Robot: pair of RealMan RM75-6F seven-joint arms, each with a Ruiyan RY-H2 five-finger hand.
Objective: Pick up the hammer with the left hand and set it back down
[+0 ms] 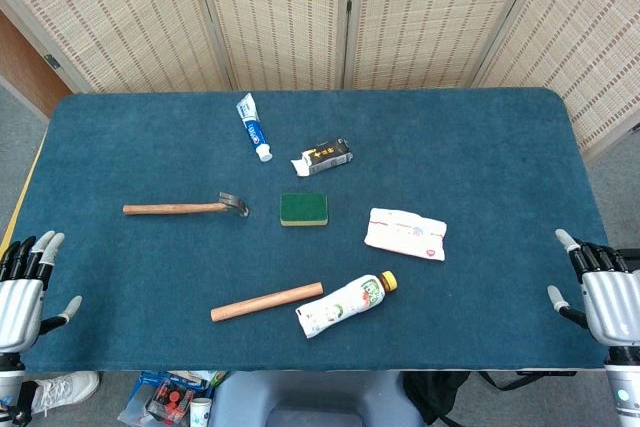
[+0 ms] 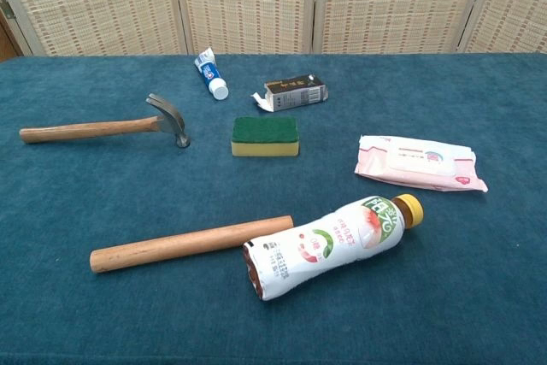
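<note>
Head view of a blue desk (image 1: 120, 147), claw hammer (image 1: 187, 207) lying flat at nine o'clock of the green sponge (image 1: 304, 209), head toward it, left hand (image 1: 24, 287) at the near-left edge, fingers spread, empty, right hand (image 1: 600, 292) at the near-right edge, likewise spread and empty.

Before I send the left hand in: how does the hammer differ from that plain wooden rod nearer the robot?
The wooden-handled hammer with a dark metal head ends in a claw head on its right; the plain wooden rod is bare at both ends. The hammer's handle looks slimmer than the thicker rod. The hammer lies level across the blue table on the left; the rod lies angled, nearer the front edge, its right end at the bottle. Both are brown wood, lying flat and unheld.
</note>
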